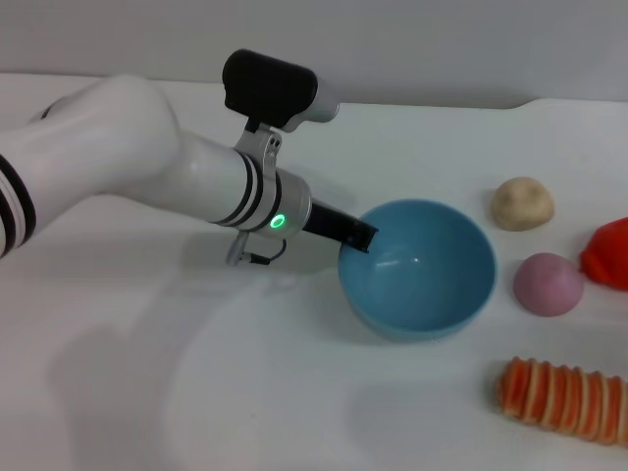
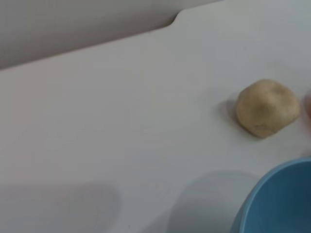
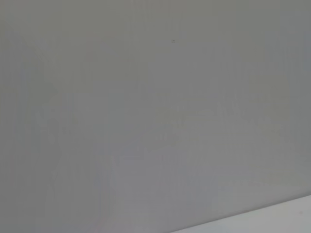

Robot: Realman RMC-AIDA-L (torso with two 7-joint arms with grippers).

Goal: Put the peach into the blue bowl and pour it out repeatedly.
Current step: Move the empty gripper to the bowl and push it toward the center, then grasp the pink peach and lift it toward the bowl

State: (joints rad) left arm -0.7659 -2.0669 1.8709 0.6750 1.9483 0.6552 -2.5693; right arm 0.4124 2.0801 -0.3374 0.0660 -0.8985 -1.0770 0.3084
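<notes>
White table (image 1: 196, 392) carries everything. Left arm (image 1: 128, 167) reaches across it from the robot's left, and the left gripper (image 1: 355, 237) sits at the far-left rim of the blue bowl (image 1: 422, 270). Dark fingers look pinched on the rim, one inside and one outside, though the exact contact is partly hidden, so that's a judgement. The bowl is upright, its opening facing up, and it is empty inside.

The orange-and-white ridged item (image 1: 559, 397) lies toward the front right, well apart from the bowl. A red-orange item (image 1: 608, 253) is cut off by the right edge. The peach (image 1: 548, 284) sits on the table just beside the bowl's right side, not in it. The beige lumpy ball (image 1: 522, 203) is behind the peach; in the left wrist view it shows (image 2: 267, 108) near the bowl's rim (image 2: 282, 199).

Right gripper is not in view; the right wrist view shows only a blank grey surface.

Risks:
- A rim-only pinch on smooth plastic could let the bowl twist or slip when tilted.
- Swinging the bowl right could knock the peach, and a round ball rolls off toward the red item or the table edge.
- The beige ball is close enough to be mistaken for the peach.
- The peach sits on the far side from the left arm, so reaching it needs the right arm or a released bowl.
</notes>
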